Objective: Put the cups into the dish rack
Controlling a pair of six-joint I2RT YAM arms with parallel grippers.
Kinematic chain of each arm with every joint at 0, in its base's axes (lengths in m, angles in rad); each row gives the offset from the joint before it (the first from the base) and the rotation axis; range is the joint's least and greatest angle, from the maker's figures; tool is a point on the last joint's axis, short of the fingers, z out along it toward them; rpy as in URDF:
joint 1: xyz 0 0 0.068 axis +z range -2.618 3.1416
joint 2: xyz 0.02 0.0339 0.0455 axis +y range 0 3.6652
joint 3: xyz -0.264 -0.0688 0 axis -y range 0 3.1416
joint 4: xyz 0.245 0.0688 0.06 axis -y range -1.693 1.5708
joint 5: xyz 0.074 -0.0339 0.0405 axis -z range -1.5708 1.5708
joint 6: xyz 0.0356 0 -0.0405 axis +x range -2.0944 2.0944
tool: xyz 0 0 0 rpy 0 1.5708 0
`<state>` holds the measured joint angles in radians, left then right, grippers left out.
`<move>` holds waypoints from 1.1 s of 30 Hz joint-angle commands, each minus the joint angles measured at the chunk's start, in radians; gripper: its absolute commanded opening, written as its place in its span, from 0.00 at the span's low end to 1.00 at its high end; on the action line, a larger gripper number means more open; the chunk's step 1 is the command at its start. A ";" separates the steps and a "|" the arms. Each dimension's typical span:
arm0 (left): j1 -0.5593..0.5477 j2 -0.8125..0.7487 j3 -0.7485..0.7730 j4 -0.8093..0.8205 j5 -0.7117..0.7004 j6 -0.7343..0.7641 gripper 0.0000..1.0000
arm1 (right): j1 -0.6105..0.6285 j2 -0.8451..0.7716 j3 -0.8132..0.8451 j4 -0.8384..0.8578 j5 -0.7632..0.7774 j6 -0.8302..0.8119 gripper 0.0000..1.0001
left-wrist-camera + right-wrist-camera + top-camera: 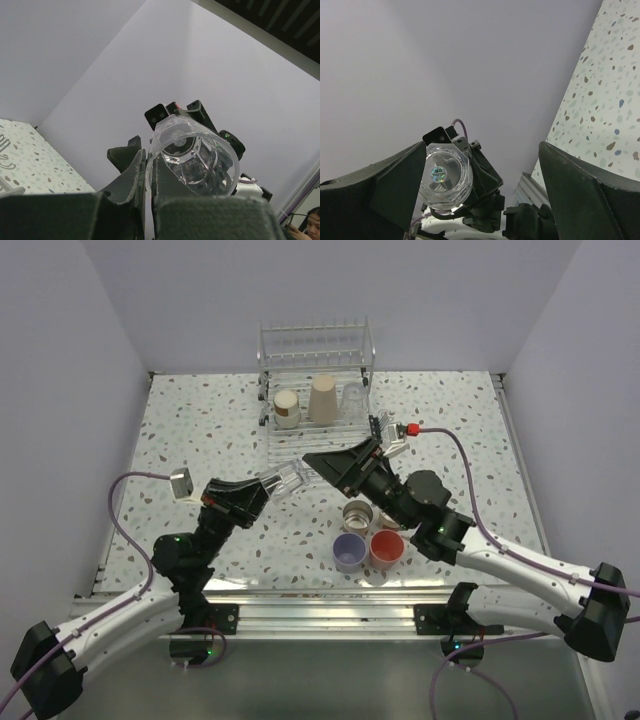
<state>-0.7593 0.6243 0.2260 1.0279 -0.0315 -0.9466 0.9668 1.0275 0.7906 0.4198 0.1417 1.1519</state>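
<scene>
Seeing left gripper (pixel 149 176) clenched on the wall of a clear cup (pixel 285 478), held tilted above the table (pixel 200 430) just short of the dish rack (pixel 315 340). Seeing right gripper (pixel 482 150) spread wide, grasping nothing, mouth facing that cup's base. Counting a brown-and-tan cup, a beige cup (pixel 322 398) and a clear tumbler in the rack, with the metallic cup, lavender cup (pixel 349 551) and coral cup (pixel 386 549) on the table by the right arm.

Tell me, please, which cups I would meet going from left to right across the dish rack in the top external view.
brown-and-tan cup → tall beige cup → clear tumbler
</scene>
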 commanded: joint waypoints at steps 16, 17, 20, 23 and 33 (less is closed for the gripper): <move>0.003 0.080 0.010 0.116 -0.033 0.031 0.00 | 0.026 0.091 -0.034 0.356 -0.096 0.085 0.91; 0.003 0.081 0.012 0.118 -0.034 0.032 0.00 | 0.036 0.095 -0.033 0.361 -0.097 0.086 0.87; 0.003 0.091 0.010 0.121 -0.039 0.035 0.00 | 0.050 0.117 -0.030 0.379 -0.096 0.088 0.77; 0.003 0.098 0.003 0.138 -0.042 0.035 0.00 | 0.056 0.128 -0.025 0.382 -0.093 0.086 0.64; 0.003 0.043 0.077 -0.192 -0.053 0.072 0.26 | 0.066 0.117 0.001 0.309 -0.054 0.030 0.00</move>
<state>-0.7593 0.7010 0.2287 1.0485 -0.0563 -0.9207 1.0206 1.1595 0.7357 0.7265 0.0654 1.2255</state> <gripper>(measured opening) 0.156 0.543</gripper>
